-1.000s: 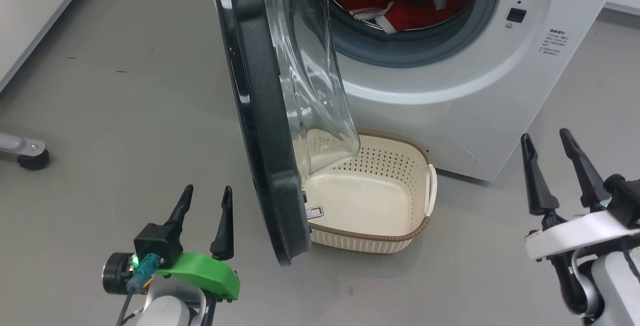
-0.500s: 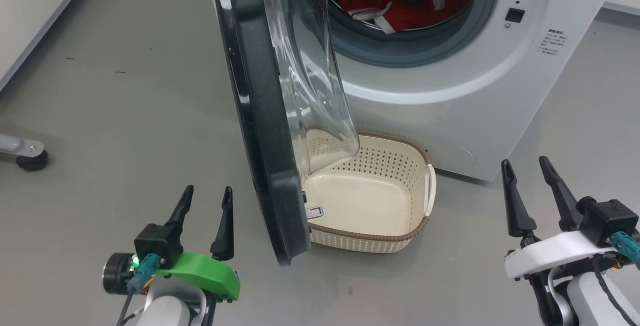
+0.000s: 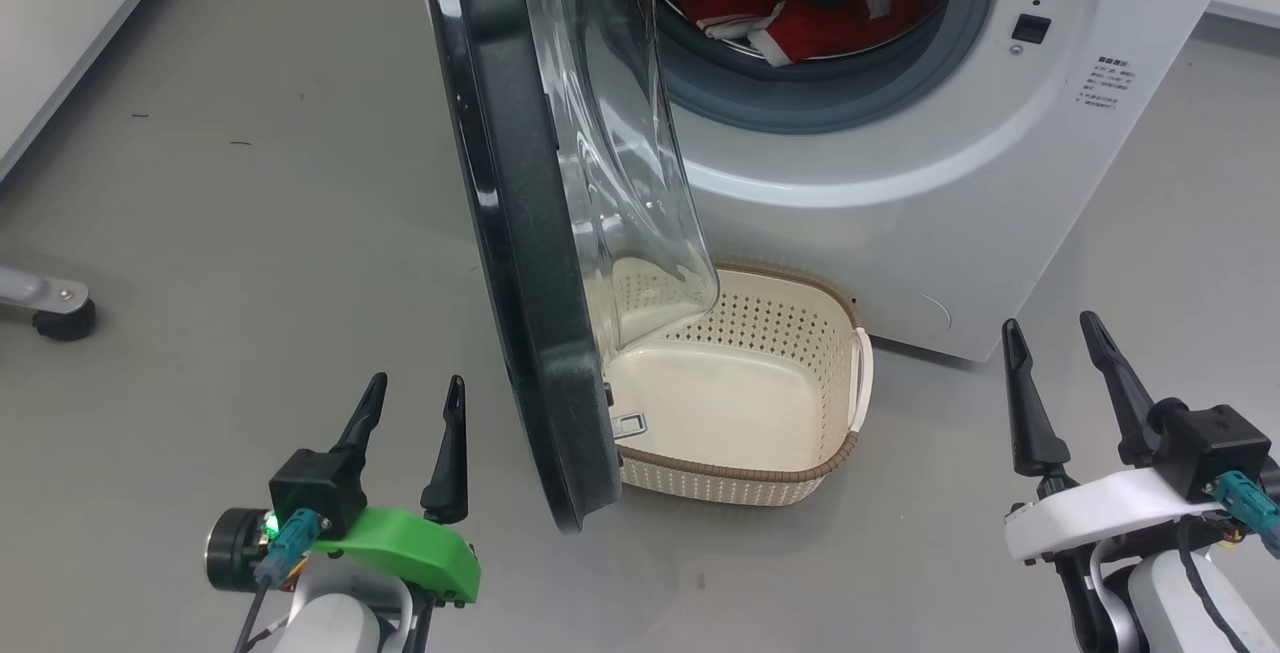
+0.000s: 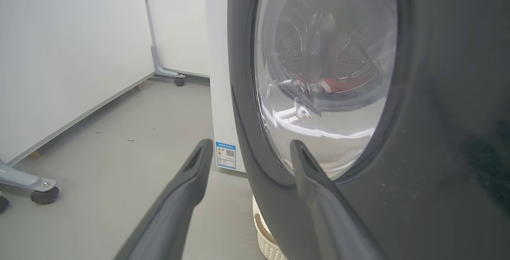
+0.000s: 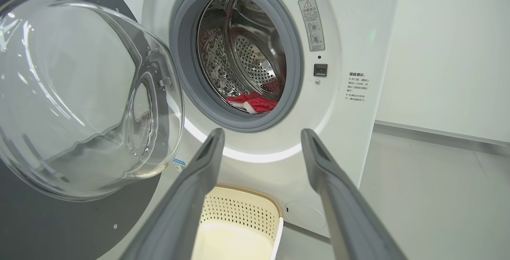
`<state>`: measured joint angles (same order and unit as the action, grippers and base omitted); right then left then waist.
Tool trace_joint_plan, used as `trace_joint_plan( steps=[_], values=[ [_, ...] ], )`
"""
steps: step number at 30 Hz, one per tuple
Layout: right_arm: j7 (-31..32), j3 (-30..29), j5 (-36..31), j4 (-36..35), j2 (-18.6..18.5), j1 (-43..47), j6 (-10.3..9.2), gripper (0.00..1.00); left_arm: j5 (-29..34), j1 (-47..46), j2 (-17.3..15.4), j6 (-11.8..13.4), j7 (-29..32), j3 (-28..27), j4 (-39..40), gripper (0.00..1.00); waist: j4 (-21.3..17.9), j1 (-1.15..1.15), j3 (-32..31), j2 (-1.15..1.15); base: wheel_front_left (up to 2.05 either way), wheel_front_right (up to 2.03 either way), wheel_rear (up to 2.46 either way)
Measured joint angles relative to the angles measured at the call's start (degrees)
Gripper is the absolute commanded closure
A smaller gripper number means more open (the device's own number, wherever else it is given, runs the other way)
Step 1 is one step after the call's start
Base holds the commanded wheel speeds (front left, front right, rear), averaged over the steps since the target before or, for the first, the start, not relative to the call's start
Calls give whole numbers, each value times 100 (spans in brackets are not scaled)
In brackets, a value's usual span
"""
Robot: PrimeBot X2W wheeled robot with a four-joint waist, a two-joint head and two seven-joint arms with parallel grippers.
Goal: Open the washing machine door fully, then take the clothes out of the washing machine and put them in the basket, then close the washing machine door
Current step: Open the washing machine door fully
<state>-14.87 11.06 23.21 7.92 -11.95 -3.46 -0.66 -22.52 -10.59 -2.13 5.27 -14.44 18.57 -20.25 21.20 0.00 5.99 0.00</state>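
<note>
The washing machine [image 3: 880, 183] [image 5: 350, 33] stands ahead with its door [image 3: 520, 233] [image 4: 438, 132] [image 5: 79, 104] swung out towards me, edge-on in the head view. Red clothes [image 3: 800, 3] [image 5: 255, 102] with white trim lie inside the steel drum. The cream basket [image 3: 835, 463] [image 5: 271, 208] sits on the floor before the machine, partly under the door, with nothing in it. My left gripper [image 3: 412, 391] [image 4: 249, 146] hangs open just left of the door's outer rim. Open and holding nothing, my right gripper [image 3: 1050, 328] [image 5: 261, 134] is at the lower right, pointing at the drum opening.
Grey floor spreads to the left, where a caster foot [image 3: 60, 313] [image 4: 44, 194] of a grey frame stands. White wall panels [image 4: 59, 53] run along the left side and behind the machine on the right [image 5: 446, 53].
My right gripper dropped lower and shifted slightly left in the head view, then held still. The left gripper, door and basket have not moved.
</note>
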Motion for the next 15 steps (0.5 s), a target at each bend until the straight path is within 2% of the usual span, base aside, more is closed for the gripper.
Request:
trace_joint_plan(
  steps=[15],
  values=[
    [0, -156, -270, 25, 171, 82, 86, 0, -9, 1, 0, 0, 0, -3, -19, 0, 12, 0, 12, 0, 0, 0, 0]
  ],
)
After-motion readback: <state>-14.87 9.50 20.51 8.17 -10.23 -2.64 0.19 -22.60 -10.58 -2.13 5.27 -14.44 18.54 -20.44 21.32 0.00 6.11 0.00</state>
